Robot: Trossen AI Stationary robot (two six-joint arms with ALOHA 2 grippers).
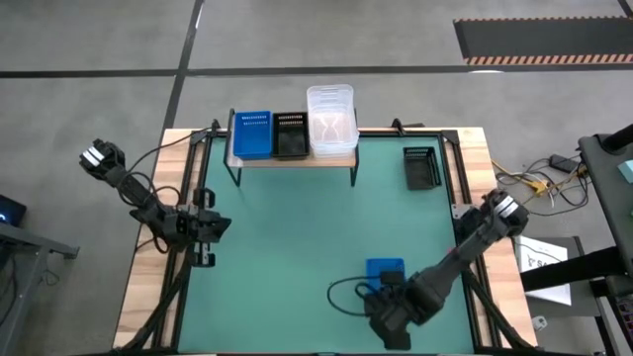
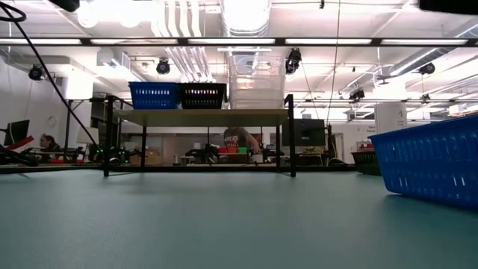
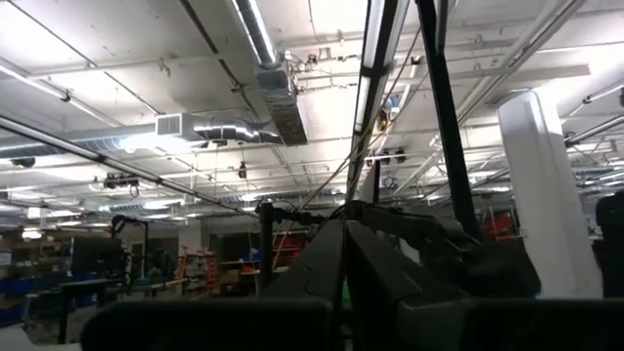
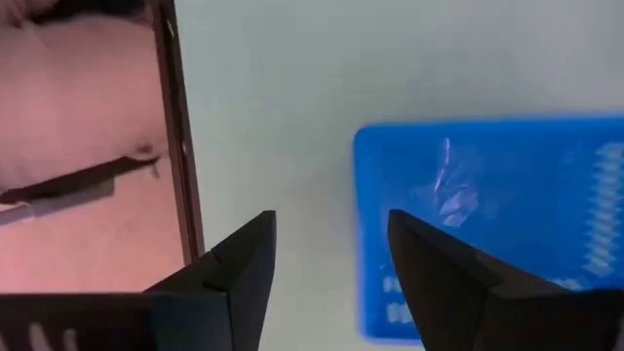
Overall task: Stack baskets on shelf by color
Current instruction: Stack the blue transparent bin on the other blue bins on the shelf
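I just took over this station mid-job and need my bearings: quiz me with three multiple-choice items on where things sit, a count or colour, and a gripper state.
1. Where is the loose black basket?
A. On the mat near the table's far right corner
B. On the shelf's left end
C. Beside the left gripper

2. How many colour groups stand on the shelf?
A. One
B. Three
C. Five

3. How does the right gripper stand?
A. Shut on a clear basket
B. Open, just above the blue basket's edge
C. Open over the shelf

Answers:
1 A, the high view shows it alone on the green mat, right of the shelf.
2 B, blue, black and clear stand side by side there.
3 B, the right wrist view shows spread fingers with the blue basket on the mat below; nothing is held.
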